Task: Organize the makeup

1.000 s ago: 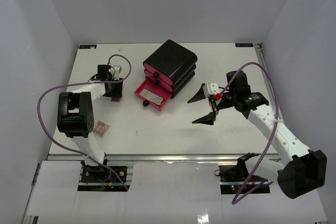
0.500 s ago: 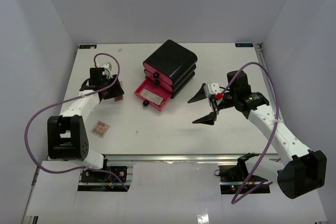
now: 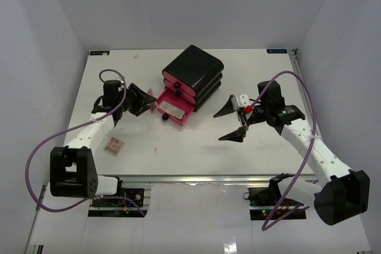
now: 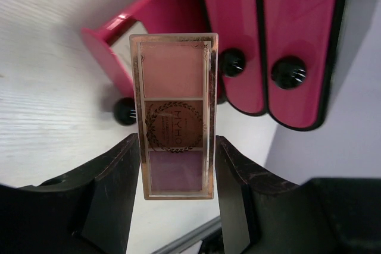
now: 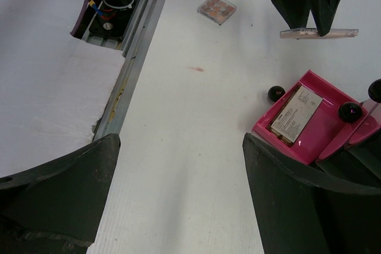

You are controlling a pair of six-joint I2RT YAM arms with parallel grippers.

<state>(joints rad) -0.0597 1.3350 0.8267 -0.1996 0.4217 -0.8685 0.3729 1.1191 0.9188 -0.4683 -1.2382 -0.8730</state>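
Drawer box: the bottom pink drawer is pulled open.
Right gripper: jaws are spread wide, nothing held, right of the box.
Left gripper: clamped on the long edges of the three-pan palette; the nearer arm.
Long axis: crosswise to the way the jaws point, flat face toward the drawer just beyond.

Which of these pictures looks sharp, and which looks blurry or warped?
Left wrist view: the palette is crisp, the table behind it streaky and soft. Right wrist view: the pincer fingers loom large and dark. Top view: even light, faint shadows.
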